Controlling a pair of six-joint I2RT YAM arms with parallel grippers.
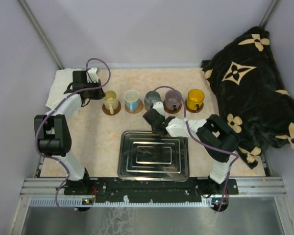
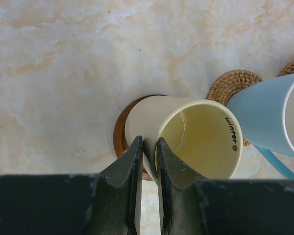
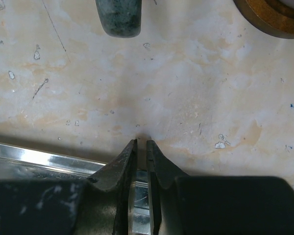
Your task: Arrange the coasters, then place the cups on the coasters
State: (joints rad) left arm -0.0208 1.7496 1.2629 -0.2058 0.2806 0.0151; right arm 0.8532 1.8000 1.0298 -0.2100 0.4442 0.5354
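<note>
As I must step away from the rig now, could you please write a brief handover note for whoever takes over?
The left pincer is shut on the wall of the cream-yellow ceramic mug, which stands on a dark brown round coaster.
The right pincer is shut and empty, by the far edge of the rectangular steel tray.
Done: five mugs stand in a row. The white and light blue mug, purple-grey mug and orange-yellow mug sit on coasters.
Left: release the cream-yellow mug. Check the grey-blue mug, because the right arm hides what is under it.
</note>
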